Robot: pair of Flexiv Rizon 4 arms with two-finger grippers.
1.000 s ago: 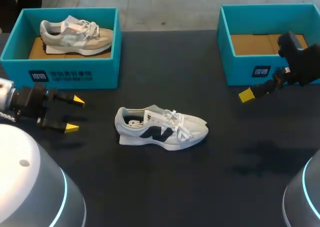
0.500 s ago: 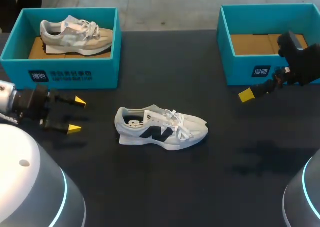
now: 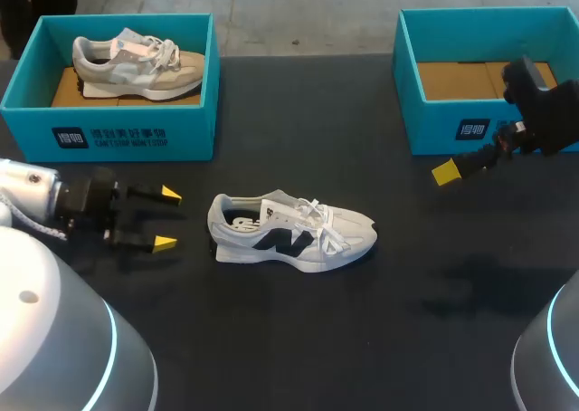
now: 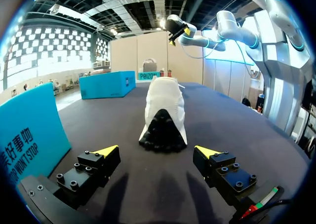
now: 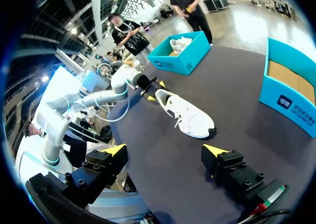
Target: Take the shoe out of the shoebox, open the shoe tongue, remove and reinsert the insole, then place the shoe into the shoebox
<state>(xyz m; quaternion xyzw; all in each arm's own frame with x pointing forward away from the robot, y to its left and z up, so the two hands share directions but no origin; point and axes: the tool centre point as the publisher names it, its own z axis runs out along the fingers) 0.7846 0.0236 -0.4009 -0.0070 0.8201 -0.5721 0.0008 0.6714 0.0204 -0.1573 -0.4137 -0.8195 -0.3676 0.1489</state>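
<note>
- Down at my left side, my left tool (image 3: 168, 218) hangs low over the black bench (image 3: 298, 339). Its two yellow tips are wide apart and hold nothing.
- Just ahead of those tips, the white shoe (image 3: 294, 233) sits on the bench near the middle, out of any box. Its heel faces my left tool and its toe points to my right side. The tips are near the heel but do not touch it. White laces lie loose on top of the shoe, and a dark letter shows on its side.
- Farther off on my right, my right tool (image 5: 165, 150) hangs above the bench, just in front of the right shoebox (image 3: 488, 126). Its fingers are spread wide too, with nothing between them. The white shoe is well apart from it.
- At the far right edge, the right shoebox is blue, and its brown floor shows.
- At the far left edge stands the left shoebox (image 3: 118, 135), also blue. A grey shoe (image 3: 136, 64) lies inside it.
</note>
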